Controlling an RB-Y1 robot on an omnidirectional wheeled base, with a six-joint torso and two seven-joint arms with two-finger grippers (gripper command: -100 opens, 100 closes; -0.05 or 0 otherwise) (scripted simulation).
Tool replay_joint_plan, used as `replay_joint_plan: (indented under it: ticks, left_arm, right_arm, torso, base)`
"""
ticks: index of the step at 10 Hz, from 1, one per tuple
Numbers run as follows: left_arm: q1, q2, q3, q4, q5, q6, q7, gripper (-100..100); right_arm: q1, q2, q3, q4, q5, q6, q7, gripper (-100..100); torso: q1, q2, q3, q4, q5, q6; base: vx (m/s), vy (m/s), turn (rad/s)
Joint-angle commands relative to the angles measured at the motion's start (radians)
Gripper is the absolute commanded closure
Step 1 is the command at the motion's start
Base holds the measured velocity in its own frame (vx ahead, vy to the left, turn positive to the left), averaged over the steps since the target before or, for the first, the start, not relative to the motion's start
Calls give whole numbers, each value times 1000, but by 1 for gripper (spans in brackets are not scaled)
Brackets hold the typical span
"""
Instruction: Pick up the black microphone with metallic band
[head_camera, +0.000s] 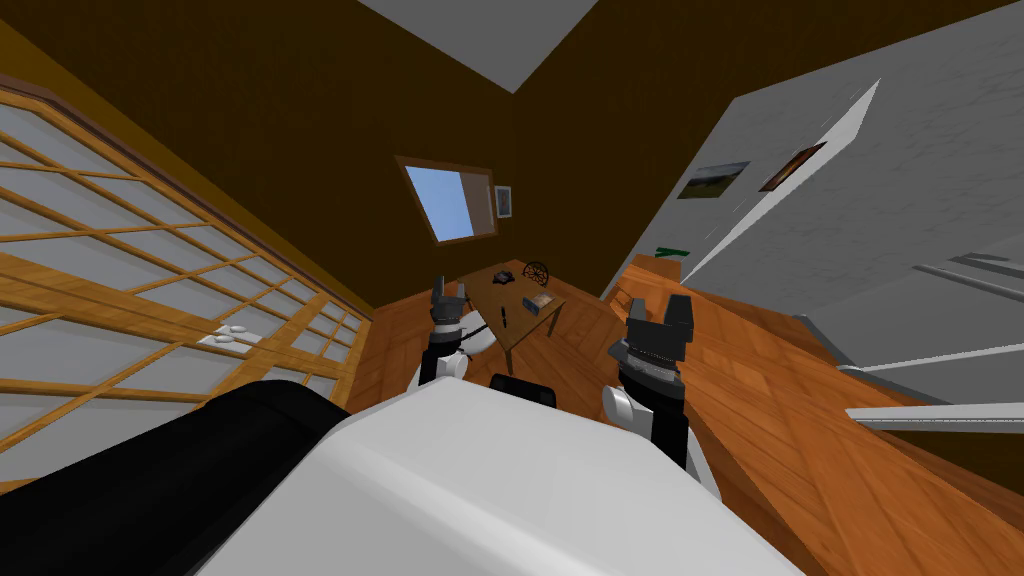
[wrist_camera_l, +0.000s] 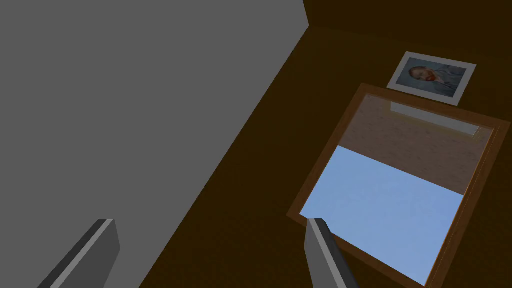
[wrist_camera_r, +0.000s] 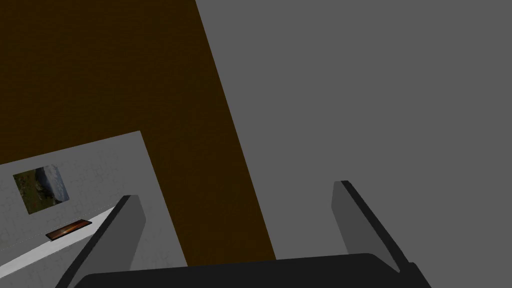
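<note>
A wooden lattice screen (head_camera: 150, 300) runs along the far left, at about 9 o'clock. The left gripper (head_camera: 450, 290) is raised at about 11 o'clock, its fingers (wrist_camera_l: 82, 255) spread wide and holding nothing. Just to its right, at 12 o'clock, a small wooden table (head_camera: 530, 325) stands on the wood floor (head_camera: 780, 400). The microphone (head_camera: 505, 316) lies flat on the table as a thin black stick, too small to make out any band. It sits at 8 o'clock from a small box (head_camera: 537, 302), near it but not touching. A wheel-shaped object (head_camera: 537, 271) stands at 12 o'clock from the box. The right gripper (head_camera: 659, 310) is raised at 1 o'clock, fingers wide apart and empty. Both grippers are apart from the microphone.
</note>
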Motion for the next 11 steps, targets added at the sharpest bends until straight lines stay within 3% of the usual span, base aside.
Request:
replay_joint_plan:
  ticks: [1, 6, 8, 11]
  left_arm:
    - [-5, 32, 7, 7, 8, 12, 6, -100]
    - [-45, 127, 64, 60, 71, 110, 57, -100]
    - [-57, 140, 81, 76, 90, 139, 71, -100]
    - [-99, 167, 140, 126, 156, 229, 123, -100]
  right_arm:
    - [0, 0, 0, 0, 0, 0, 0, 0]
    - [0, 0, 0, 0, 0, 0, 0, 0]
    - [0, 0, 0, 0, 0, 0, 0, 0]
    - [0, 0, 0, 0, 0, 0, 0, 0]
  torso:
    - [0, 0, 0, 0, 0, 0]
    - [-5, 0, 0, 0, -1, 0]
    - [-7, 0, 0, 0, -2, 0]
    - [-6, 0, 0, 0, -1, 0]
  base:
    - [1, -20, -3]
    - [-2, -70, -1]
    - [-4, -97, 2]
    - [3, -92, -4]
